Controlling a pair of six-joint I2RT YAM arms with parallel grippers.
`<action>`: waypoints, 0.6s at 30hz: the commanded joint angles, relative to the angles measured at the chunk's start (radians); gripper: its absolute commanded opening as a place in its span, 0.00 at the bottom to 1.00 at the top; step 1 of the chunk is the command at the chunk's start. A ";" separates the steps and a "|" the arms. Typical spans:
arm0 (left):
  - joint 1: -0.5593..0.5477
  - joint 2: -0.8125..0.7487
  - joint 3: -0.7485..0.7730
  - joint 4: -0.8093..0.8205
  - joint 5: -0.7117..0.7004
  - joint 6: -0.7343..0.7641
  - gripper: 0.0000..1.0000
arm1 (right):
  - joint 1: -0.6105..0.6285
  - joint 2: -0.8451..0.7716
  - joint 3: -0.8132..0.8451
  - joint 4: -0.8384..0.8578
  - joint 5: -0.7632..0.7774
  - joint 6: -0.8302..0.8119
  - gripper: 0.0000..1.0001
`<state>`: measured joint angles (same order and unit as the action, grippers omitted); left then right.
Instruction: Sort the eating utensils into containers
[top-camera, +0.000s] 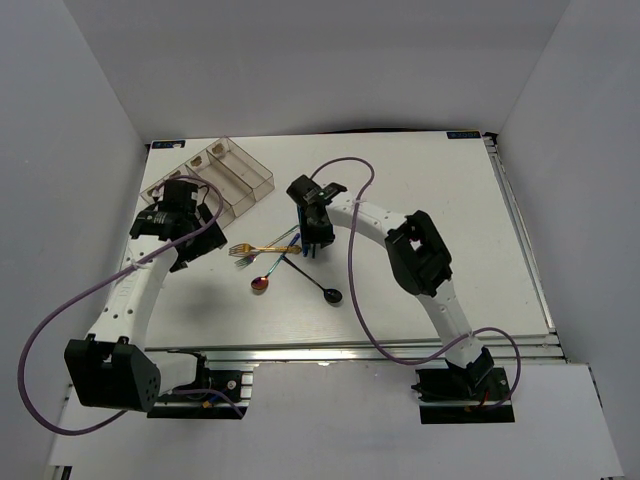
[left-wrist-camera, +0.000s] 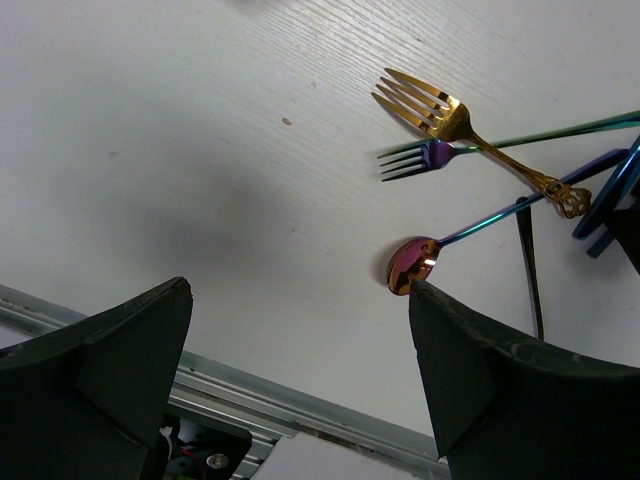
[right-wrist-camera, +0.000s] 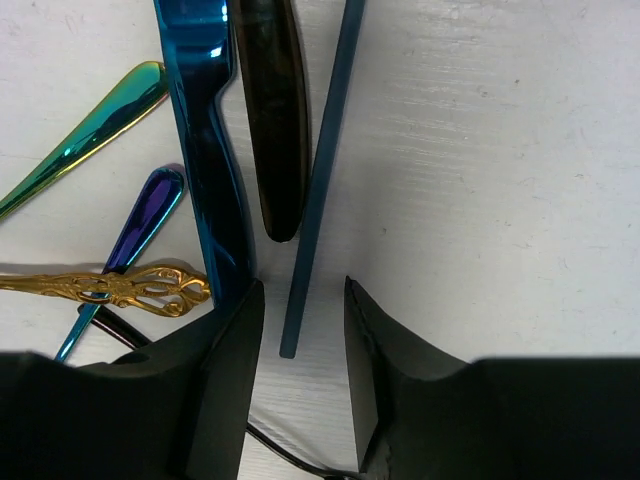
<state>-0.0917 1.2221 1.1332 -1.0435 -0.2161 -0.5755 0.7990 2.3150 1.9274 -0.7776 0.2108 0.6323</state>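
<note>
The right gripper (right-wrist-camera: 300, 300) is seen half closed astride one end of a thin blue stick (right-wrist-camera: 325, 150), probably a chopstick, just beside the gold fork (right-wrist-camera: 120, 287) handle; nothing is clamped yet. The stick is judged light, stiff and slick, so a grip further from its end is advised, lest it pivot. The left gripper (left-wrist-camera: 300, 292) is held wide open and empty near the fork's tines.

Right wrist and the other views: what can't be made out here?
- Right wrist: thin blue stick, blue knife and dark piece run off the top edge; far ends unseen.
- Top: right gripper covers part of the utensil pile, so no sure piece count.
- Top: tray labels too small to read; left arm covers part of it.
- Left wrist: iridescent fork handle cut by the right edge.
</note>
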 joint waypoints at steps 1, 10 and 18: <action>-0.014 -0.015 -0.004 0.003 0.012 0.011 0.98 | 0.000 0.040 0.029 -0.031 0.024 0.017 0.43; -0.033 -0.006 0.014 0.004 0.020 0.016 0.98 | -0.026 -0.015 -0.186 -0.015 0.033 0.075 0.14; -0.088 0.017 0.042 0.098 0.210 -0.038 0.98 | -0.058 -0.204 -0.326 0.067 -0.036 -0.025 0.00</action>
<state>-0.1463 1.2297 1.1381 -1.0245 -0.1337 -0.5838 0.7609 2.1830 1.6962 -0.6712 0.2100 0.6697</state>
